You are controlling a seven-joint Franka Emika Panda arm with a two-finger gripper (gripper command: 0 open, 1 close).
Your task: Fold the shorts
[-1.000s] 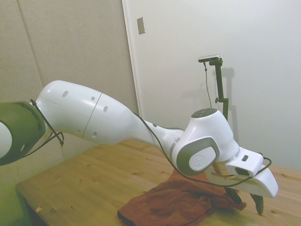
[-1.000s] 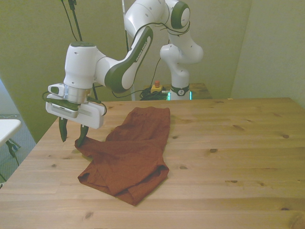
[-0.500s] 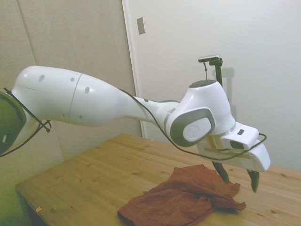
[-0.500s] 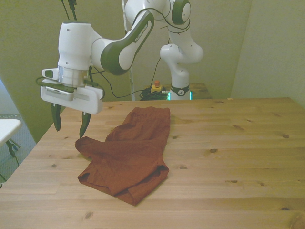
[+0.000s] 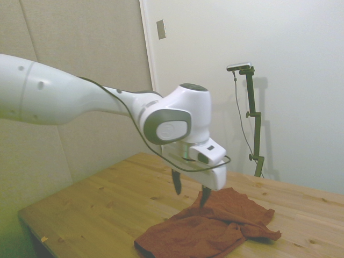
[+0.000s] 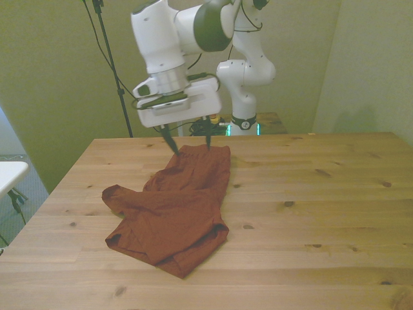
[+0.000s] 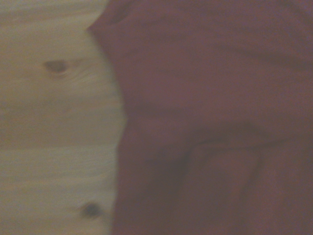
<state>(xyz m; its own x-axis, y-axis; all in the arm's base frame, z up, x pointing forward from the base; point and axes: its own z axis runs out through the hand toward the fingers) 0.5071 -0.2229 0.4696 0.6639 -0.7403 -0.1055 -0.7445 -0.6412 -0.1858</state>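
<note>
The rust-red shorts (image 6: 177,206) lie crumpled and partly folded over themselves on the wooden table (image 6: 310,213), left of centre in the front view. My gripper (image 6: 191,145) hangs open just above the far edge of the cloth, with nothing between its dark fingers. From the side, the gripper (image 5: 189,191) hovers over the shorts (image 5: 209,228) near their far end. Blurred red fabric of the shorts (image 7: 210,117) fills most of the wrist view, beside bare wood.
A white object (image 6: 10,174) juts in at the front view's left edge, off the table. Bare wood (image 5: 97,207) stretches away from the cloth on the side nearest the wall.
My open gripper has risen from the cloth's corner at the front view's left and swung right and back, over the shorts' far edge. The shorts lie unmoved.
</note>
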